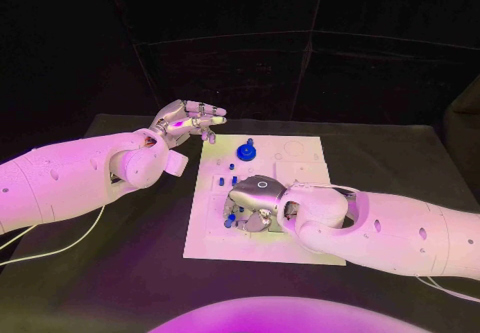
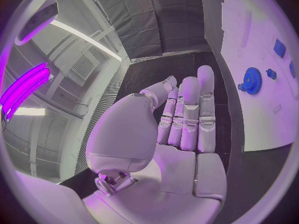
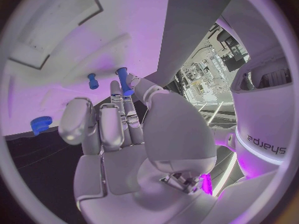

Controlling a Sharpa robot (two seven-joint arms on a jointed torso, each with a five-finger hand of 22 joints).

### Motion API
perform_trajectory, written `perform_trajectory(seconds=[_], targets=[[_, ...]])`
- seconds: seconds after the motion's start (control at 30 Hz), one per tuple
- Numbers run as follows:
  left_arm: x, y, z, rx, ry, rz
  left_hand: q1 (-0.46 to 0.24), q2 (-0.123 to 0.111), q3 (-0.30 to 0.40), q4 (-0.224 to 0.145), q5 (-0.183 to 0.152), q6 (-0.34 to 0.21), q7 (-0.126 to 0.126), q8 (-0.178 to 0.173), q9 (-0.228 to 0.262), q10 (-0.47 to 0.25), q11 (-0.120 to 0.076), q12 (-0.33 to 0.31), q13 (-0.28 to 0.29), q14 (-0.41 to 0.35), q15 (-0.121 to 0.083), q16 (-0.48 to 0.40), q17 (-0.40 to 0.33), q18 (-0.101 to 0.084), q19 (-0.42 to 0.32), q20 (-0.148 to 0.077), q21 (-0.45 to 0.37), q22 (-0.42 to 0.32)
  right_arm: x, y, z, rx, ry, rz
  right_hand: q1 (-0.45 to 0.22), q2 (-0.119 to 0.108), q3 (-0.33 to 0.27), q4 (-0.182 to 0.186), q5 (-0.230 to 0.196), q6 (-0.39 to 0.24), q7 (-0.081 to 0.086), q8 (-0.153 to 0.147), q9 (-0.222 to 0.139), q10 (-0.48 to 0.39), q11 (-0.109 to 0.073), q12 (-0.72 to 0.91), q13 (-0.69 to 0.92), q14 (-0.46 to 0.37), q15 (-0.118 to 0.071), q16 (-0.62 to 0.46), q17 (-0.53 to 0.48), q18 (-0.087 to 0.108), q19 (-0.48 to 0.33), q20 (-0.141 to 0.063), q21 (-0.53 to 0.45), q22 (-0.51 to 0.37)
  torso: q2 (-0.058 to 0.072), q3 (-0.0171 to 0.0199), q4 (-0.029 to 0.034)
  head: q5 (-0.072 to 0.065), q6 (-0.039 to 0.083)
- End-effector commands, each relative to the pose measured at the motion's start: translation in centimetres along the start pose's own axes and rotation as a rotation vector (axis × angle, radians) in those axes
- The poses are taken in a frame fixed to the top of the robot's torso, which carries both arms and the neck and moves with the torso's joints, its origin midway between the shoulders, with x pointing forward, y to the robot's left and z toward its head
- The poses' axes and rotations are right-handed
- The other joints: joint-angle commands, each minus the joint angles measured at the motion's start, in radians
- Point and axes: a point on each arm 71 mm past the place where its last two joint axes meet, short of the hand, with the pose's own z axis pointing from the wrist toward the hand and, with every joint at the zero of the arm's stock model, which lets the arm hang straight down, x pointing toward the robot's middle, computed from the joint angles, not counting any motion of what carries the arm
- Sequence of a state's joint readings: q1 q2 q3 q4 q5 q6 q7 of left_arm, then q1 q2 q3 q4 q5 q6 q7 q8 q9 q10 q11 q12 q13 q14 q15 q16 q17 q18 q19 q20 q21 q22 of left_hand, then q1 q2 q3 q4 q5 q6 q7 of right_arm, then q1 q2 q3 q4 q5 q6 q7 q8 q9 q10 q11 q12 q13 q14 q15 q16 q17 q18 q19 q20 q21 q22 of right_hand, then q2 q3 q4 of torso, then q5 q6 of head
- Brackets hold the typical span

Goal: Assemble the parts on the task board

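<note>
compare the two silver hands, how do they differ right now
The left silver hand is raised off the white task board's far-left corner, fingers straight, holding nothing. The right silver hand is down over the board, pinching a blue peg. Both are silver, on white arms.

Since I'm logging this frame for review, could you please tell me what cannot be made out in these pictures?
- Head view: the right hand covers the task board beneath it, so whatever lies under it is hidden.
- Right wrist view: a blue peg sits at the fingertips; whether it is pinched or only touched is unclear.
- Head view: the small blue parts are too small to identify.
- Left wrist view: the board runs off the circle's rim past the blue gear.
</note>
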State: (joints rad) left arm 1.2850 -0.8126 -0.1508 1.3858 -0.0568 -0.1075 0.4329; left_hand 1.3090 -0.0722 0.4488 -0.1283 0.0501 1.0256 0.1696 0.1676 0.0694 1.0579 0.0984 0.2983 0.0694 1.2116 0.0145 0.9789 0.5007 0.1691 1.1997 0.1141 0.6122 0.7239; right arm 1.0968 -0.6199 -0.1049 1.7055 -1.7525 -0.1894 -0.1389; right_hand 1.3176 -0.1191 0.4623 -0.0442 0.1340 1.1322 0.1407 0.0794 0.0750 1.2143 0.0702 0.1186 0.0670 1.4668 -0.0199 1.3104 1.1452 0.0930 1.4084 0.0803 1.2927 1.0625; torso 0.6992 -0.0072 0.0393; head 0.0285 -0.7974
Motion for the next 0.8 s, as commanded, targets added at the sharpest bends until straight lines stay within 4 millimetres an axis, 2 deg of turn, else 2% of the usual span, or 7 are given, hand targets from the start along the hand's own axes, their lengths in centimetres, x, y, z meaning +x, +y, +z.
perform_trajectory(seconds=[0.03, 0.43, 0.57, 0.8], targets=[[0.1, -0.1, 0.0, 0.006, 0.010, -0.008, 0.004, 0.006, -0.004, 0.000, 0.001, 0.001, 0.006, 0.005, 0.000, -0.002, 0.005, 0.006, 0.000, -0.009, 0.001, -0.004, -0.001, 0.014, -0.006, -0.001, -0.003, -0.001, 0.1, 0.0, 0.2, 0.021, 0.031, -0.047, -0.005, -0.010, -0.005, 0.003, 0.007, -0.011, 0.001, -0.008, -0.003, -0.006, 0.002, -0.006, -0.001, 0.030, 0.005, -0.005, -0.004, 0.003, -0.009, 0.003, -0.006, -0.003, 0.000, -0.0008, 0.0011, -0.001, -0.001], [0.1, -0.2, 0.0, 0.006, 0.010, -0.008, 0.006, 0.007, -0.006, -0.001, 0.001, -0.001, 0.006, 0.005, -0.001, -0.005, 0.006, 0.007, 0.000, -0.010, 0.001, -0.004, -0.003, 0.014, -0.005, -0.001, -0.005, -0.003, 0.0, 0.7, 0.8, 0.004, 0.008, -0.076, -0.016, -0.023, -0.014, 0.008, 0.013, -0.026, 0.006, -0.015, -0.006, -0.013, 0.006, -0.014, -0.001, 0.029, 0.008, -0.006, -0.007, 0.004, -0.010, 0.006, -0.007, -0.005, -0.001, -0.0003, 0.0004, -0.001, -0.003], [0.1, -0.2, 0.0, 0.006, 0.009, -0.008, 0.006, 0.007, -0.006, -0.001, 0.001, -0.001, 0.006, 0.005, -0.001, -0.005, 0.006, 0.007, 0.000, -0.010, 0.001, -0.004, -0.003, 0.014, -0.005, -0.001, -0.005, -0.003, -0.2, 0.9, 0.9, -0.008, -0.015, -0.068, -0.020, -0.030, -0.019, 0.011, 0.015, -0.049, 0.011, -0.019, -0.009, -0.014, 0.009, -0.017, 0.000, 0.029, 0.011, -0.005, -0.007, 0.004, -0.010, 0.009, -0.007, -0.005, -0.001, -0.0002, 0.0002, -0.001, -0.003], [0.0, -0.2, -0.1, 0.006, 0.009, -0.008, 0.006, 0.007, -0.006, -0.001, 0.001, -0.001, 0.006, 0.005, -0.001, -0.005, 0.006, 0.007, 0.000, -0.010, 0.001, -0.004, -0.003, 0.014, -0.005, -0.001, -0.005, -0.003, -0.3, 1.0, 1.0, -0.020, -0.029, -0.051, -0.027, -0.038, -0.028, 0.016, 0.018, -0.089, 0.007, -0.020, -0.011, -0.011, 0.008, -0.019, 0.001, 0.030, 0.011, -0.003, -0.006, 0.004, -0.009, 0.010, -0.005, -0.002, 0.000, 0.0000, 0.0002, -0.001, -0.002]])
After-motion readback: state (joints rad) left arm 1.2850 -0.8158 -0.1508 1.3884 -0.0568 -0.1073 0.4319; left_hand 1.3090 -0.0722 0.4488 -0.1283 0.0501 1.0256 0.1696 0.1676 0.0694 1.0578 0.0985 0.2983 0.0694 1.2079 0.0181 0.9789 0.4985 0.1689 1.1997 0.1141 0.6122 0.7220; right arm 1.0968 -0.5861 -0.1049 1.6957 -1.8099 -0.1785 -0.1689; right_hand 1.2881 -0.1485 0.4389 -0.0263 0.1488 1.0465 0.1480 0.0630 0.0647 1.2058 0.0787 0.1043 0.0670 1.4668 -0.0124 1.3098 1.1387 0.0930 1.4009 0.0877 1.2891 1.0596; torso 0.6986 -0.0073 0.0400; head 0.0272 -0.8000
